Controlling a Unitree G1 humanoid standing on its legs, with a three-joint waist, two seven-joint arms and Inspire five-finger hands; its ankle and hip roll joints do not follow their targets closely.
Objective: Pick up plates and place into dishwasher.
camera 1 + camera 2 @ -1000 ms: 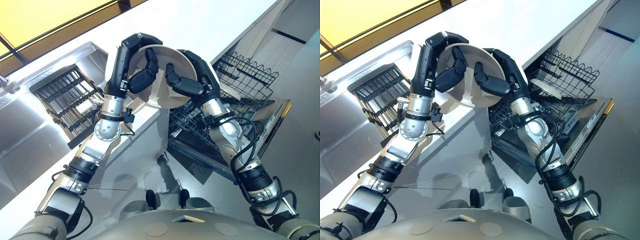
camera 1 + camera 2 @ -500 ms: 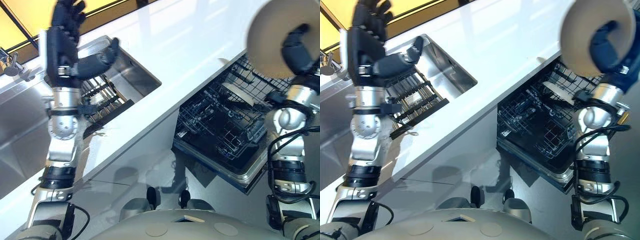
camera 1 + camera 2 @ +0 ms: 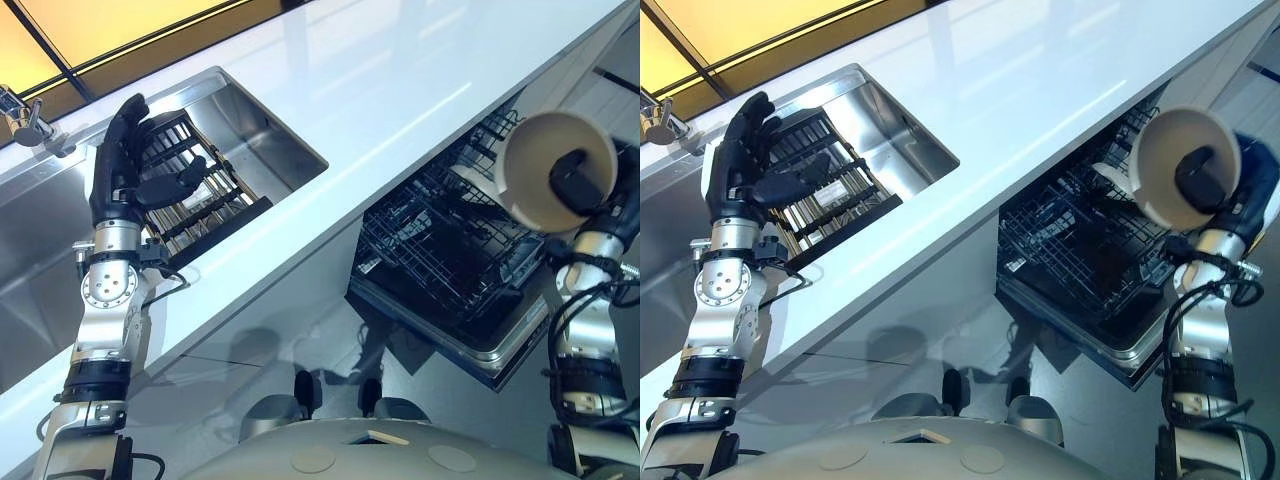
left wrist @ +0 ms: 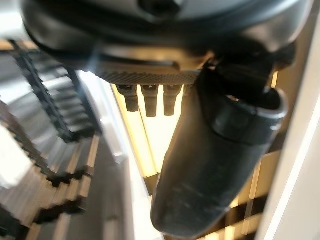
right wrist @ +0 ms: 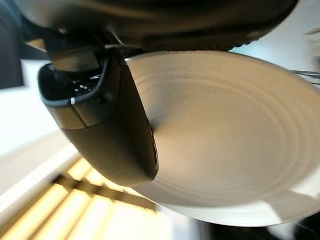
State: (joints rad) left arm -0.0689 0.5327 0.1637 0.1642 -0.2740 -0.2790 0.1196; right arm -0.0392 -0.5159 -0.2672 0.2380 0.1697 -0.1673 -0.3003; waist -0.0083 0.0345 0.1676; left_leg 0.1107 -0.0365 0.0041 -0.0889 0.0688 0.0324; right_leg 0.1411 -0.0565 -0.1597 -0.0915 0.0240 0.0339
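White countertop [image 3: 400, 70] runs across the scene, with a stainless steel sink [image 3: 265, 135] set into it and an open dishwasher [image 3: 450, 260] below its front edge.

Raised over the sink, the robot's left hand [image 3: 125, 165] holds nothing; its fingers are straight and spread, the thumb standing out to the side. Just beyond that hand, inside the sink, lies a dark slatted dish rack [image 3: 200, 200]. A metal tap [image 3: 25, 115] stands near the sink's far corner, off to the hand's outer side.

At the other end, the right hand [image 3: 580, 180] is clamped on a round beige plate [image 3: 545, 165]. The thumb presses against the plate's hollow, ringed face, as the right wrist view shows [image 5: 220, 140], with the fingers hidden behind it. The plate is held upright, its face turned toward the camera.

Directly below and beside this hand is the dishwasher's pulled-out black wire rack [image 3: 430, 250]. Another pale dish [image 3: 470, 180] sits in that rack, close beside the held plate.
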